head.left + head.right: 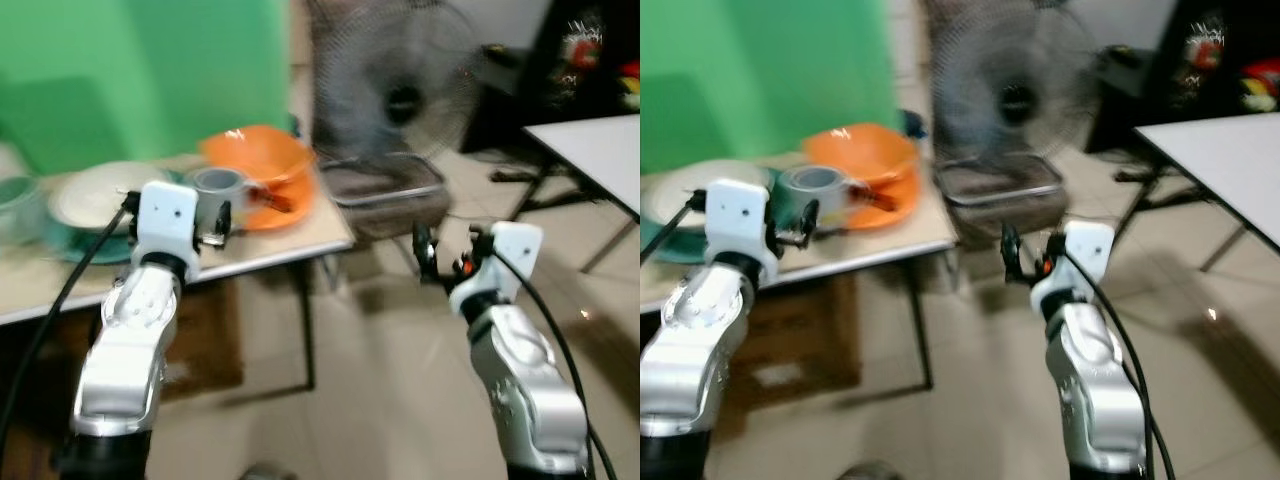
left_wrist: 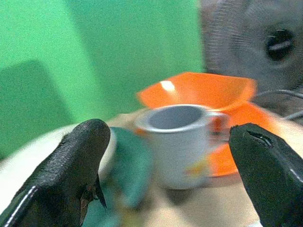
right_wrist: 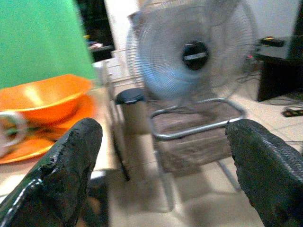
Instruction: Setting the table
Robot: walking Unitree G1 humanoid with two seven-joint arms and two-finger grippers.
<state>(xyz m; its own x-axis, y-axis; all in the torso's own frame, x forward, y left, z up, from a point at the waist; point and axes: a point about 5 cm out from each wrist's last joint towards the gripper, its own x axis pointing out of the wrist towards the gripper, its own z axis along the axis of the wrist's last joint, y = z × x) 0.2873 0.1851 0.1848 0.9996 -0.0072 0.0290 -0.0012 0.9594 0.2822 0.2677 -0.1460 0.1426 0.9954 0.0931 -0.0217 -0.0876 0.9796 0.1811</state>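
Two grippers up, both with fingers spread, nothing held. Left gripper [image 2: 165, 156] faces the grey mug [image 2: 182, 142] on the table [image 1: 280, 250], just short of it; orange bowl [image 1: 258, 160] directly behind mug. Right gripper [image 1: 452, 252] beyond the table's edge. Risk: views blurred, so a misjudged reach could knock the mug into the bowl.

Grey mug [image 2: 182, 144]: upright, handle toward orange bowl [image 2: 203, 90], on table [image 1: 270, 245]. Orange bowl: upright on orange plate [image 2: 246, 127], behind mug. White plate [image 1: 95, 195]: flat, on teal dish [image 2: 130, 165].
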